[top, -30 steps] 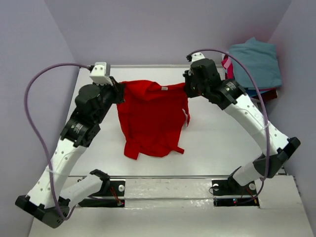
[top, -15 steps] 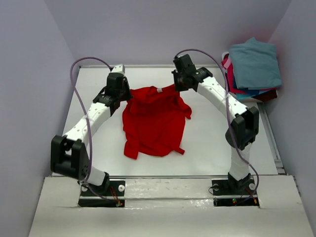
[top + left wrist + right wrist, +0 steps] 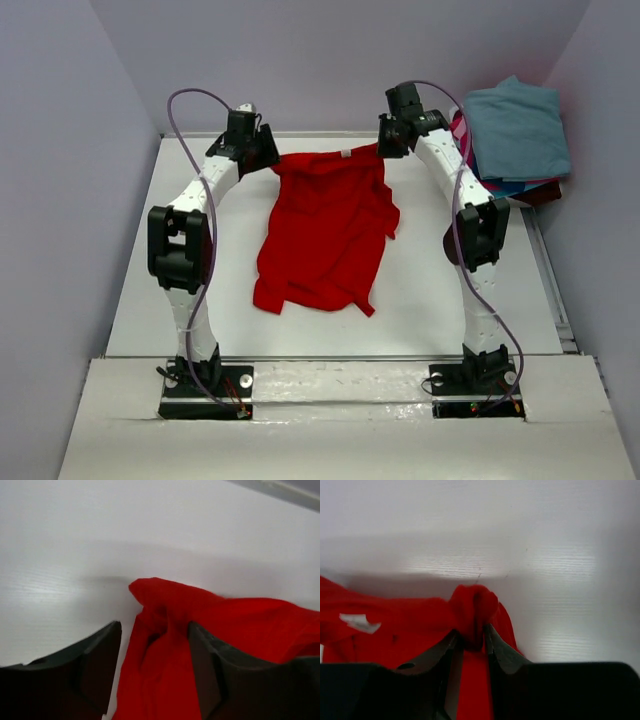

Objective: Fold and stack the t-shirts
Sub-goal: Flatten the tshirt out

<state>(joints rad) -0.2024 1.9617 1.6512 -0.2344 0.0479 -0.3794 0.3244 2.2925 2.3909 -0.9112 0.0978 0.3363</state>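
Two shoulders: shirt (image 3: 325, 235) lying spread on the surface (image 3: 440, 290).
Left jaws: I am holding mine apart, cloth loose between.
Right jaws: I am pinching a shoulder bunch.
Care: releasing evenly, lifting straight.

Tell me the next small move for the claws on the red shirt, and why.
Probably open the right claw. It pinches a bunched corner of the red shirt, while the left claw stands open with the other corner lying loose inside it. The shirt lies spread on the table, so freeing that corner would likely let it rest flat for folding.
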